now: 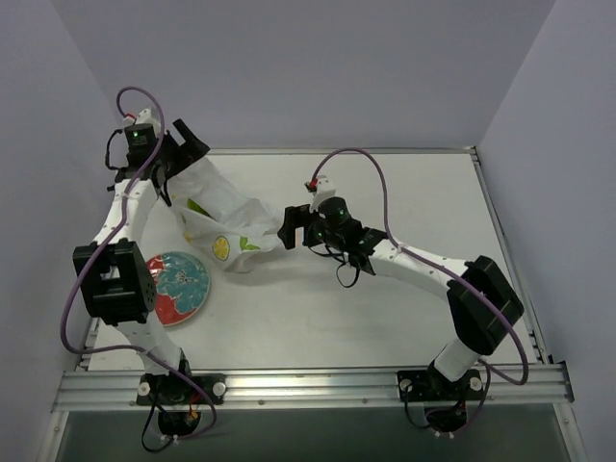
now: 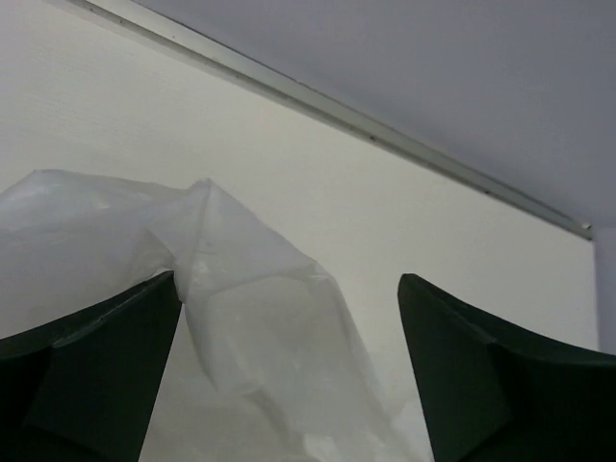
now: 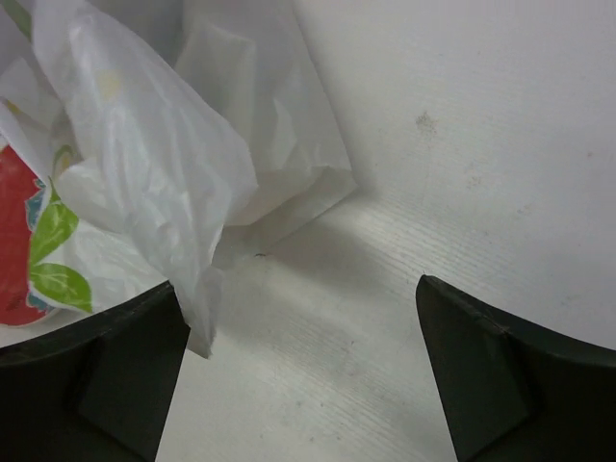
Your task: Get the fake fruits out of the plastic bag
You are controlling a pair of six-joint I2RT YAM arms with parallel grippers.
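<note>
Near edge: both arm bases bolted to a metal rail (image 1: 318,385), left arm on the left. Just past the left base a round plate (image 1: 180,286), red rim and teal floral centre, lies flat on the white tabletop (image 1: 385,308), near the left edge.

Mid tabletop: the right gripper (image 1: 289,229) points left, well above the surface, right at the near-right end of the plastic bag (image 1: 231,217). In the right wrist view its jaws stand wide apart with bare tabletop between them. A fold of bag film hangs against the inner edge of the picture-left finger (image 3: 96,375), not clamped.

The plastic bag is crinkled white translucent film. It lies slanted from beside the plate's far rim up toward the far-left corner, its near part resting on the tabletop just beyond the plate. Yellow and green marks show on it, and a green leaf print shows in the right wrist view. The fake fruits cannot be told apart from those marks. Any that are inside are hidden by the film.

Far left: the left gripper (image 1: 190,142) sits at the bag's far end, raised. Jaws apart here too. In the left wrist view a peak of film touches the inner edge of the picture-left finger (image 2: 87,375), and the other finger is clear of it. Behind it is the tabletop's far metal edge strip (image 2: 385,135), then a grey wall.
</note>
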